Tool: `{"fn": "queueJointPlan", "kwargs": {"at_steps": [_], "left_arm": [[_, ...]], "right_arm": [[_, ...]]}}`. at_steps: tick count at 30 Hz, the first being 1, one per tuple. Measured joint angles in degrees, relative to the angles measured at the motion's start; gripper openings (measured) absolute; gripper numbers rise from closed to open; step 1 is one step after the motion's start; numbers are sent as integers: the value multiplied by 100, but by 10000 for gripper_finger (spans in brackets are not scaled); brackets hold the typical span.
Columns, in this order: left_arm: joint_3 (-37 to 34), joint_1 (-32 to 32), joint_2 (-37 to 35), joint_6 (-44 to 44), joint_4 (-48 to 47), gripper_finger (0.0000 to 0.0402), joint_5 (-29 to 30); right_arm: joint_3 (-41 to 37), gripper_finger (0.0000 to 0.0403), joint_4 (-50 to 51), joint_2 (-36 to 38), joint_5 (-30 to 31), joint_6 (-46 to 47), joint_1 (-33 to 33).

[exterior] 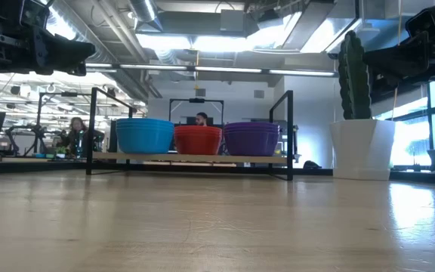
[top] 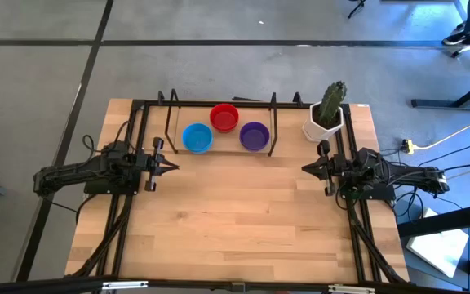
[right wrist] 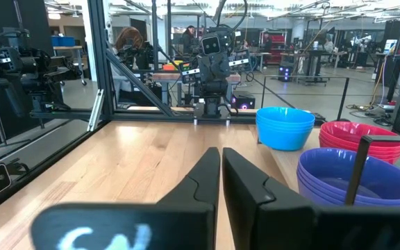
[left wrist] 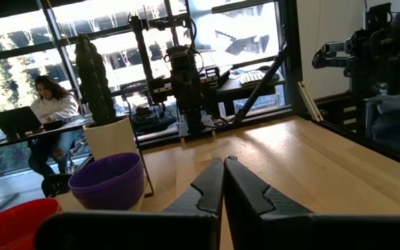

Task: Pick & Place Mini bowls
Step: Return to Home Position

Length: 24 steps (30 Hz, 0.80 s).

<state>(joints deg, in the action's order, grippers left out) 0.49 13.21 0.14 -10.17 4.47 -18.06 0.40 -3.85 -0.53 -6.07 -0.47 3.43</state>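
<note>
On shelf (exterior: 157, 158), bowls' (exterior: 251, 140) count unclear; L end effector (top: 172, 167), R end effector (top: 306, 169) closed, empty.

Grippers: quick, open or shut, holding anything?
Left gripper: shut, holding nothing, at the left of the table.
Right gripper: shut, holding nothing, at its right.

The mini bowls sit in 3 plain, single-colour stacks: blue bowls (top: 197, 138), red bowls (top: 224, 118) and purple bowls (top: 254, 136). The shelf frame (exterior: 290, 128) around them is black. The table (top: 235, 229) is pale blond wood patterned in narrow strips. The cactus (top: 331, 102) is dark green, and its pot (top: 317, 129) is white. The left gripper (top: 174, 167) and right gripper (top: 306, 169) are black. The floor (top: 39, 82) is grey, crossed by dark lines.
</note>
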Motion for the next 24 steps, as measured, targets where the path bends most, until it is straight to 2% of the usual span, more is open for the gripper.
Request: {"fn": "queueJointPlan", "kwargs": {"at_steps": [24], "left_arm": [[0, 0, -2, 0, 0, 6, 0]], "right_arm": [[0, 21, -1, -1, 0, 2, -1]]}}
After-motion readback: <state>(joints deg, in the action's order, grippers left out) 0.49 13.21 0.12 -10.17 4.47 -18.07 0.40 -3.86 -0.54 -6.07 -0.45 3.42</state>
